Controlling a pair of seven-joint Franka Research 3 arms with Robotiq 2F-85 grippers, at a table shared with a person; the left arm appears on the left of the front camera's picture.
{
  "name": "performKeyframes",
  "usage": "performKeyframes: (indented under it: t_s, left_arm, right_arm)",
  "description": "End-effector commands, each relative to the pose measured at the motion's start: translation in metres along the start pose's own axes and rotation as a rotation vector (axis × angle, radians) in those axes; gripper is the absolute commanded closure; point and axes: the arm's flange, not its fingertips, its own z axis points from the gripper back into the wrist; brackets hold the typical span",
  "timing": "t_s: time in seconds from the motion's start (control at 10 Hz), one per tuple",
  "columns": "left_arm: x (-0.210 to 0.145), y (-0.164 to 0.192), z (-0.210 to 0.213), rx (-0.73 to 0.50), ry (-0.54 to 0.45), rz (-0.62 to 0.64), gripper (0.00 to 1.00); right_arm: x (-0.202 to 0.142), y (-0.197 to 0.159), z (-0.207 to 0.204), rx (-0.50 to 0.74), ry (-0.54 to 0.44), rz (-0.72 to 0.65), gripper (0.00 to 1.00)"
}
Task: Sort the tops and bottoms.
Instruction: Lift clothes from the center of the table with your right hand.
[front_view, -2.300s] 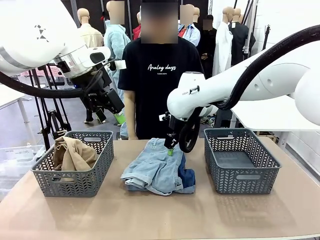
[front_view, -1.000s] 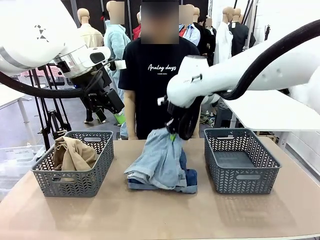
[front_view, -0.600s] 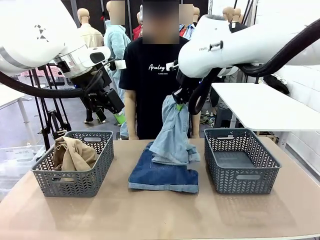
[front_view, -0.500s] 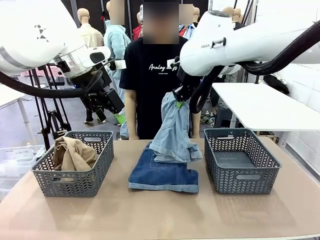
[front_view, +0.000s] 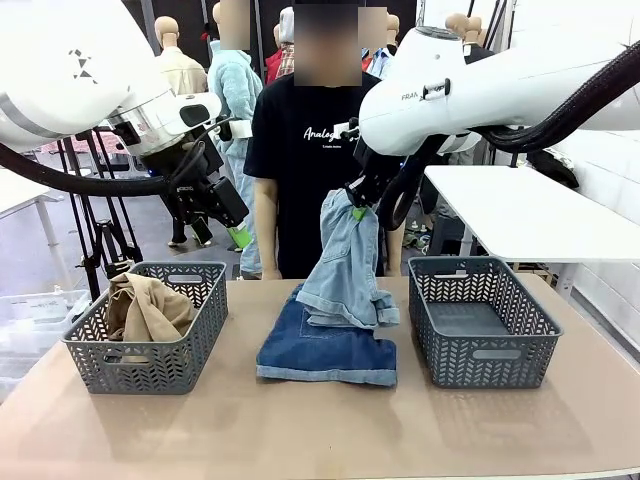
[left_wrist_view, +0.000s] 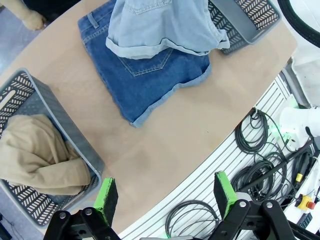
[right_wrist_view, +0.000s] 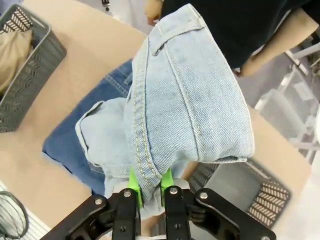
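Note:
My right gripper (front_view: 357, 207) (right_wrist_view: 148, 183) is shut on the waistband of the pale light-blue denim garment (front_view: 345, 268) (right_wrist_view: 190, 110), which hangs above the table's middle with its lower hem just over the darker blue shorts (front_view: 328, 350) (left_wrist_view: 146, 80) lying flat there. In the left wrist view the pale denim (left_wrist_view: 160, 25) overlaps the shorts' far edge. A tan-beige top (front_view: 146, 310) (left_wrist_view: 35, 162) lies crumpled in the left basket (front_view: 150, 368). My left gripper (front_view: 222, 222) (left_wrist_view: 165, 192) hangs open and empty high above the left basket.
A grey basket (front_view: 480, 322) stands at the table's right with nothing in it. A person in a black printed T-shirt (front_view: 315, 160) stands at the far edge behind the denim. Cables (left_wrist_view: 260, 150) lie off the table's near side.
My right gripper has lifted the pale denim and carried it up and slightly right. The left arm has not moved.

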Motion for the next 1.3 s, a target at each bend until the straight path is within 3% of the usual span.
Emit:
performKeyframes:
  t_s: [0.0,0.3,0.6,1.2]
  left_arm:
    - [-0.001,0.000,0.002,-0.001,0.004,-0.009,0.00]
    - [-0.001,0.000,0.002,-0.001,0.004,-0.009,0.00]
    - [-0.001,0.000,0.002,-0.001,0.004,-0.009,0.00]
    - [-0.001,0.000,0.002,-0.001,0.004,-0.009,0.00]
  right_arm:
    - [0.013,-0.003,0.019,-0.051,-0.059,0.004,1.00]
    - [0.050,-0.013,0.090,-0.147,-0.226,0.005,1.00]
    - [0.065,-0.018,0.133,-0.124,-0.321,-0.008,1.00]
    - [0.066,-0.017,0.145,-0.125,-0.314,0.017,1.00]
